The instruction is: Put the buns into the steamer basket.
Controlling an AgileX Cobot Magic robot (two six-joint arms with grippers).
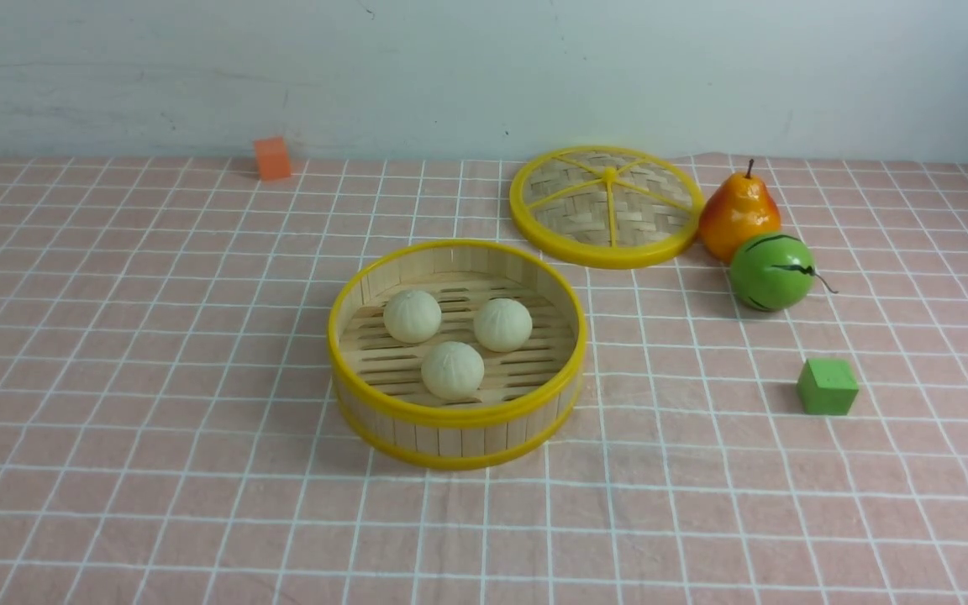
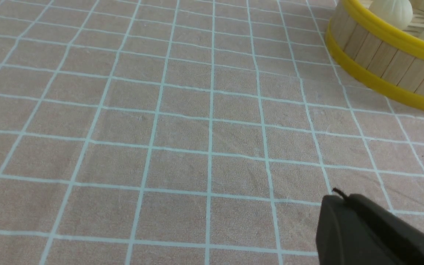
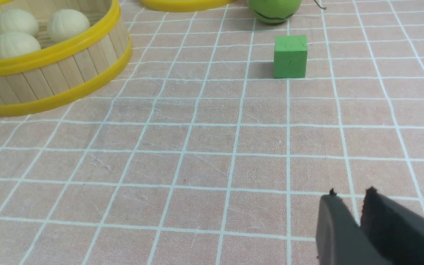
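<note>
Three buns [image 1: 453, 370] in one steamer basket [image 1: 456, 416], one woven lid [image 1: 606, 207], one pear [image 1: 738, 215], one green melon ball [image 1: 771, 272], one green cube [image 1: 827, 386], one orange cube [image 1: 272, 158].

Left gripper [image 2: 339, 200] jaws closed and empty, right gripper [image 3: 350, 198] jaws slightly parted

**No legible markings**

No text, label, brand, number or sign can be read in the front view or in either wrist view. The checked cloth [image 1: 156, 378] carries only plain white grid lines, and the green cube [image 3: 290, 56] has bare, unprinted faces.
</note>
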